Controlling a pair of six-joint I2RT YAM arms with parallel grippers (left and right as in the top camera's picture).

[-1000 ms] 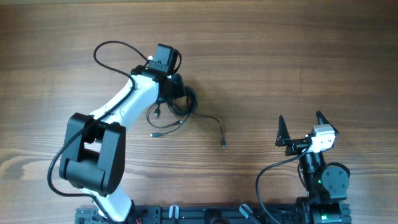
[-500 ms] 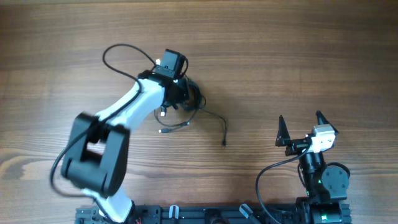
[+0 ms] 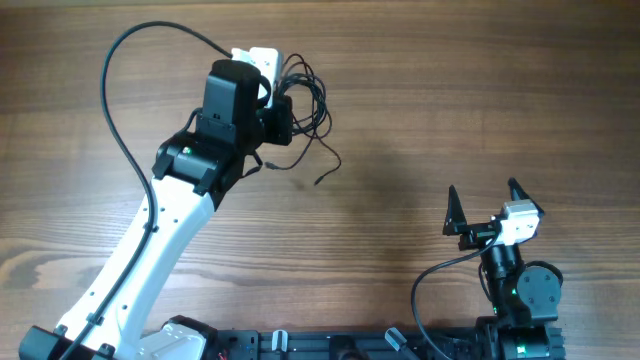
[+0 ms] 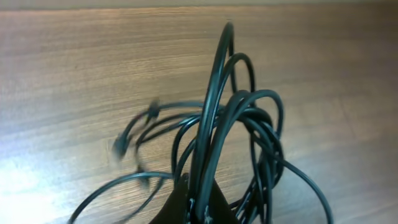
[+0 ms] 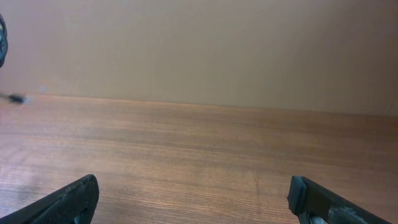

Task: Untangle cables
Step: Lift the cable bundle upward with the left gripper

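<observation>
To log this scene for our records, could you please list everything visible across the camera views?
Thin black flexible cords with small plug ends: one tangled bundle, cord number unclear; black; held over the table's far side, just left of centre, one loose end trailing.
Brown wooden table: one, beneath everything.
Thick black arm cables: two, one on each arm.
Left arm: white and black; left end effector shut on the cords.
Right arm: black, near-right; right end effector open, holding nothing.
</observation>
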